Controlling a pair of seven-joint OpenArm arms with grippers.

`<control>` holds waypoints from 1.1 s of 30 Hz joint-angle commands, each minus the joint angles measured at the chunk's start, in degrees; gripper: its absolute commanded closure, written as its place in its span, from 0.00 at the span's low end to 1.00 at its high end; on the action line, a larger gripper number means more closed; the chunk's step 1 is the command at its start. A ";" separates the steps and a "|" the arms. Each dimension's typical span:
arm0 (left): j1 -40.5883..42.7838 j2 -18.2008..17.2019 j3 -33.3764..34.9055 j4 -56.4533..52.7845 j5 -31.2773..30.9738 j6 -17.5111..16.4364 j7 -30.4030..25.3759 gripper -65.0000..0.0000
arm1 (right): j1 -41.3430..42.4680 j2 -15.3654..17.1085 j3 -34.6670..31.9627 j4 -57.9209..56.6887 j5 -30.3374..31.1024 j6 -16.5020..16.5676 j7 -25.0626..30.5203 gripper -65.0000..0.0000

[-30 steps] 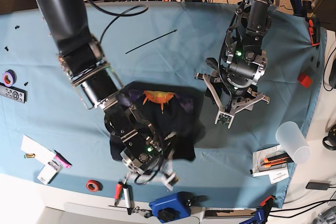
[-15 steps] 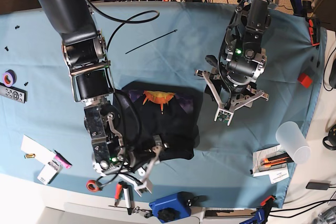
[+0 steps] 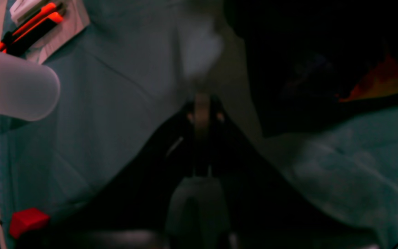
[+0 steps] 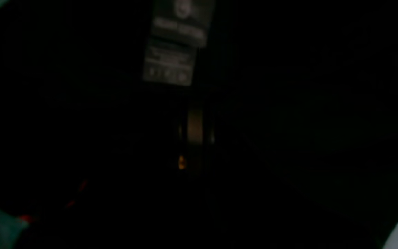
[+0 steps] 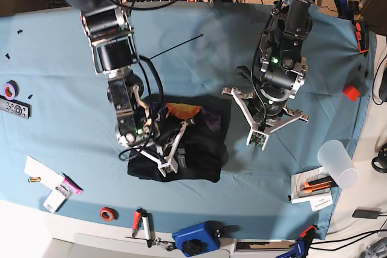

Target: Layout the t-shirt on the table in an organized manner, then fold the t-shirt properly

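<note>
1. You see the t-shirt lying in the middle of the table. It is a small dark block, so it looks folded already.
2. Your right gripper sits low over the shirt's near-left part. Its fingers are closed. The wrist view is too dark to show if they pinch any cloth.
3. That wrist view shows the grey tag, so this arm is right above the cloth.
4. Your left gripper hangs over bare table just beside the shirt. Its fingers are closed and hold nothing. It waits there so it does not mess up the fold.
5. The print is a bit bunched. You may want to pat that edge flat.
</note>
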 commanded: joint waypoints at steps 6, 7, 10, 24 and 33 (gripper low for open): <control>-0.96 0.13 -0.11 1.09 0.66 -0.42 3.56 1.00 | 0.55 0.00 1.01 8.50 -1.18 -1.18 -9.18 1.00; -0.96 0.11 -0.11 1.09 0.96 -0.42 4.39 1.00 | 0.50 0.02 1.57 11.80 -1.18 -1.27 -10.10 1.00; -0.76 -0.07 -0.11 1.09 3.98 -0.39 5.31 1.00 | 0.39 0.00 4.02 22.51 -0.98 -2.64 -14.34 1.00; 5.64 -13.09 -0.11 1.09 4.33 -0.37 6.34 1.00 | -10.32 2.03 24.22 35.76 9.99 0.96 -18.01 1.00; 12.20 -18.75 -0.94 2.38 4.35 1.36 8.22 1.00 | -28.15 7.82 28.70 49.86 18.84 5.62 -18.47 1.00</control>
